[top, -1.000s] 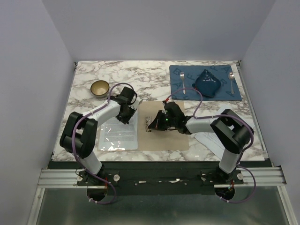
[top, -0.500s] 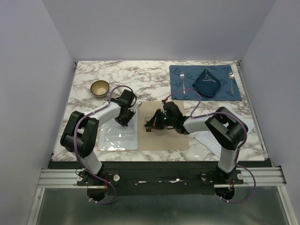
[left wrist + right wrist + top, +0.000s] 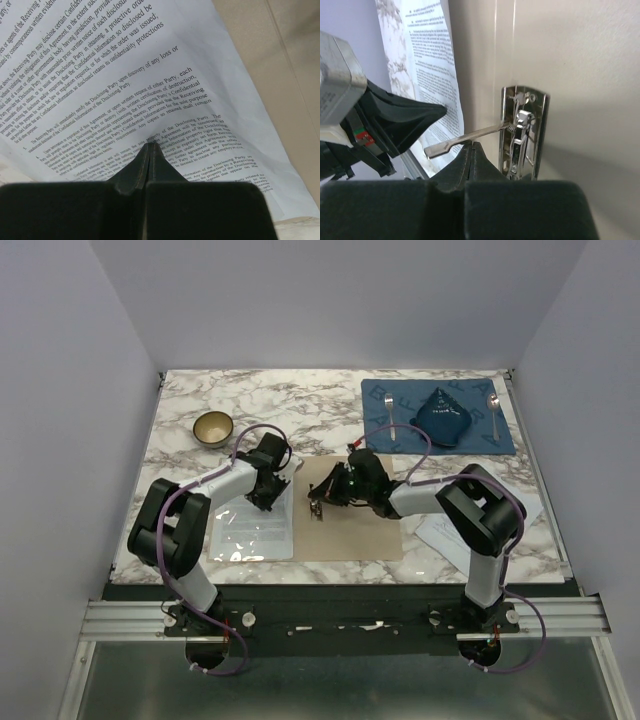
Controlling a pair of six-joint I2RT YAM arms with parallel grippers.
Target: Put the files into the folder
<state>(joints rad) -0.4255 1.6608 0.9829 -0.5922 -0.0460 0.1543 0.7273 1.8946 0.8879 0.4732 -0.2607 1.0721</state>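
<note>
The tan folder (image 3: 355, 530) lies open at the table's middle front. A white printed sheet (image 3: 255, 528) lies over its left leaf and also shows in the left wrist view (image 3: 125, 75). My left gripper (image 3: 268, 496) is shut, its tips resting on the sheet's text (image 3: 150, 145). My right gripper (image 3: 320, 504) is shut, its tip (image 3: 471, 144) right under the raised lever (image 3: 465, 136) of the metal clip (image 3: 522, 135) on the folder's spine (image 3: 570, 75). More white sheets (image 3: 447, 536) lie under the right arm.
A gold bowl (image 3: 212, 428) stands at the back left. A blue placemat (image 3: 385, 430) at the back right holds a folded blue cloth (image 3: 443, 417), a fork (image 3: 389, 410) and a spoon (image 3: 493, 408).
My right gripper has shifted a little away from me along the folder's spine, with the wrist turning. The left gripper has stayed on the sheet.
</note>
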